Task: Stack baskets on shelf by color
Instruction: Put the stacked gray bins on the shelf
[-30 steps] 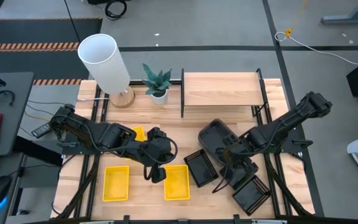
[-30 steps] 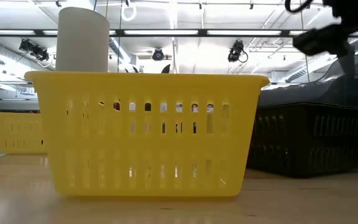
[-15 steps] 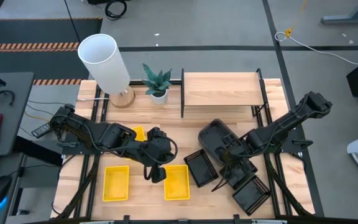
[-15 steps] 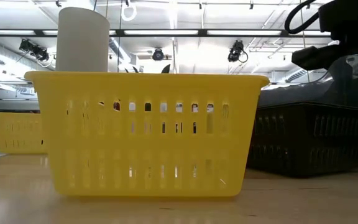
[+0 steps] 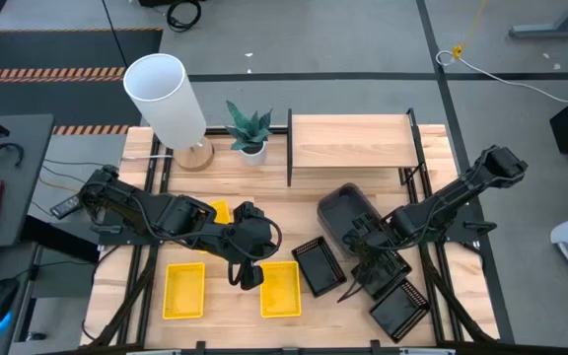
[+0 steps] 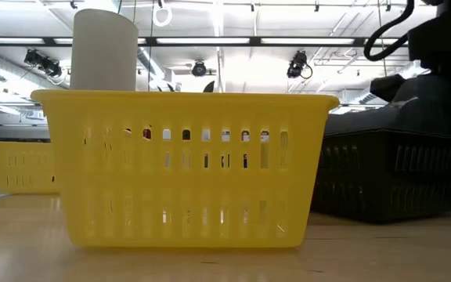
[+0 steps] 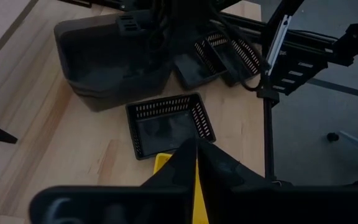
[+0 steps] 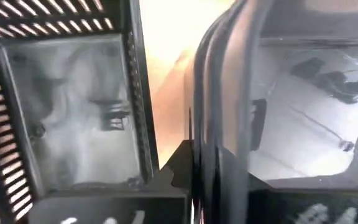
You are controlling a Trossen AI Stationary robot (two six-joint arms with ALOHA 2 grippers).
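Two arms reach over the table (image 5: 215, 182) in the high view. The left end effector (image 5: 248, 276) hangs well above the near yellow basket (image 5: 281, 291), its fingers closed but not on that basket's wall. The right end effector (image 5: 355, 237) grips the rim of the dark grey basket (image 5: 338, 209). A black mesh basket (image 5: 318, 264) lies between them; the shelf (image 5: 350, 141) stands behind. In the low view, the yellow basket (image 6: 185, 168) fills the front, with dark baskets (image 6: 390, 176) beside it. In the left wrist view, the mesh basket (image 7: 169, 124) rests beside the grey stack (image 7: 107, 59). In the right wrist view, the grey rim (image 8: 219, 93) runs between the fingers.
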